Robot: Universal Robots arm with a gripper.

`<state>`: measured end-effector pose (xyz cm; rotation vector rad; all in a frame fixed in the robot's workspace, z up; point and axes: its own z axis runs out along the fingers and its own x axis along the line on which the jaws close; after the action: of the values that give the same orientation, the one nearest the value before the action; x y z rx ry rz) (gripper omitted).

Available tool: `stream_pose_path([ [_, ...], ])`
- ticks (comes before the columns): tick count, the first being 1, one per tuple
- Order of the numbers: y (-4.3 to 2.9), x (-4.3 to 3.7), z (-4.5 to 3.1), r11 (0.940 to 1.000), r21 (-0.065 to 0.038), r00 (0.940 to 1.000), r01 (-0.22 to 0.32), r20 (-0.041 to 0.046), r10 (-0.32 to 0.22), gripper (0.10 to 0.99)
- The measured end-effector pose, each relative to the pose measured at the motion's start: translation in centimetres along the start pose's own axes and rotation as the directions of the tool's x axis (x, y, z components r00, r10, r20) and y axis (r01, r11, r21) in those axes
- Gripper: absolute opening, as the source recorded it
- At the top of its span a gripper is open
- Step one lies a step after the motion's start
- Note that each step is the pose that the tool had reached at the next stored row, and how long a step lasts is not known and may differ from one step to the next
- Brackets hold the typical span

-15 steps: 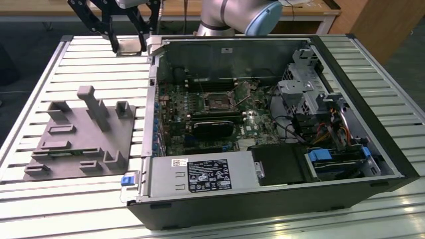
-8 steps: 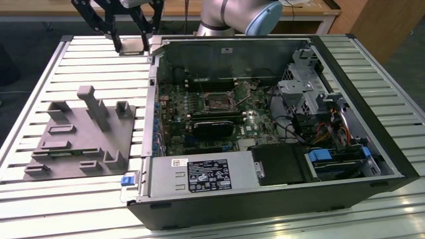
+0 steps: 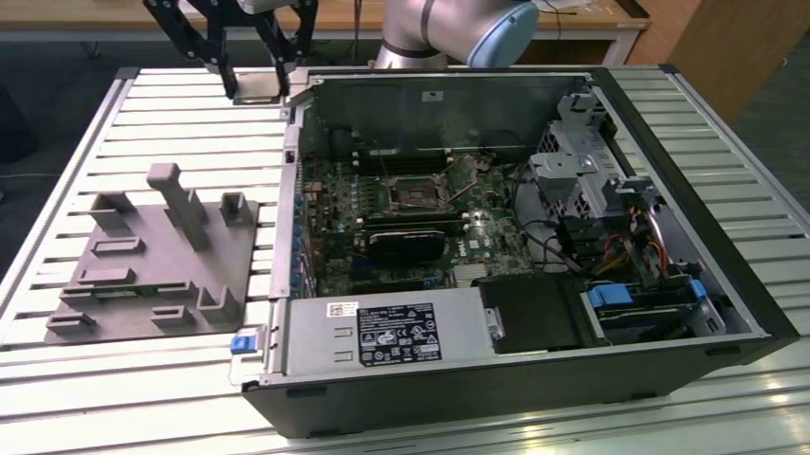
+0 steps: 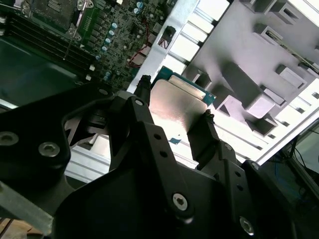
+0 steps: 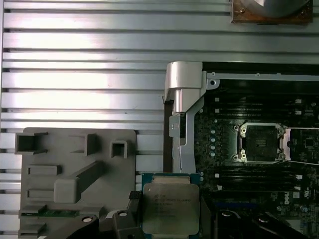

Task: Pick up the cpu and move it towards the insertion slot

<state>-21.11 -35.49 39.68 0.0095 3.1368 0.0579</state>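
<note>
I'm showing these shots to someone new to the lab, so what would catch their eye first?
Probably the cpu, its silvery top bright between the dark gripper jaws in both wrist views, held above the slatted table. Next, the open computer case with its green board and the insertion slot near the board's middle. On the exterior view's left stands the grey fixture with upright posts.

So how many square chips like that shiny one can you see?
1. The cpu sits between the gripper's fingers, beside the grey fixture. Others may be hidden inside the computer case.
</note>
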Motion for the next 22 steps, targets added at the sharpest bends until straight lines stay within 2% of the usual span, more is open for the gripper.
stream_pose_path([
  [10,0.28,-0.85,0.01,1.0000,0.000,1.0000,0.000,0.0000,0.000,0.545],
  [18,0.86,-1.83,0.04,1.0000,0.000,1.0000,0.000,0.0000,0.000,0.545],
  [22,1.02,-2.61,0.05,1.0000,0.000,1.0000,0.000,0.0001,0.000,0.545],
])
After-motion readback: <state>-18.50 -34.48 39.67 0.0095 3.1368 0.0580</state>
